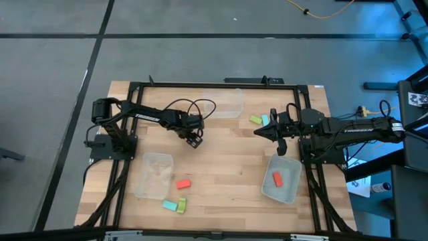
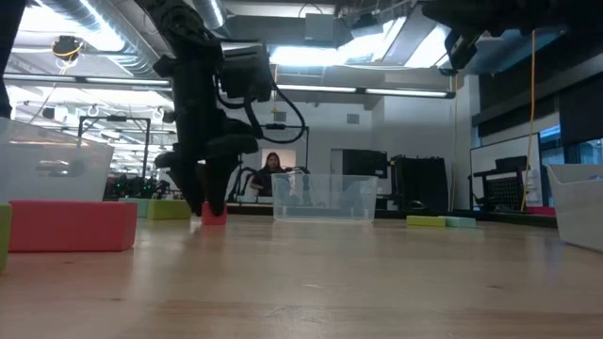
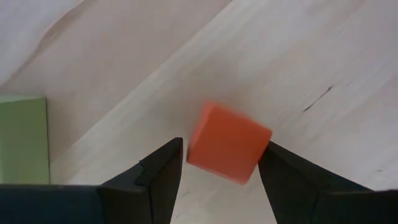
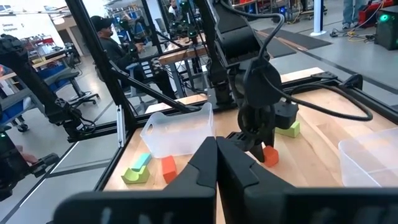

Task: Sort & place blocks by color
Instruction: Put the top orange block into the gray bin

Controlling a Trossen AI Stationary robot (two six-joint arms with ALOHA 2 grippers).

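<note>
Left wrist view: red-orange block (image 3: 228, 142) sits on the wooden table (image 3: 323, 56), corner-on between the spread fingers (image 3: 155, 177) of the left gripper (image 1: 194, 141), which flank it without clamping; in the high view it is hidden.

High view count: two clear bins and one grey bin; red-orange blocks, two visible, one (image 1: 277, 179) inside the right bin (image 1: 282, 179), long axis toward the front edge, one (image 1: 183, 183) loose.

Right gripper (image 4: 216, 163): fingers closed together, empty, above the right bin.

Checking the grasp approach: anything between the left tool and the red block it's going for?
Nothing visible. The left tool is open with a finger on either side of the red block, which sits on bare table. A green block lies off to one side, outside the fingers.
</note>
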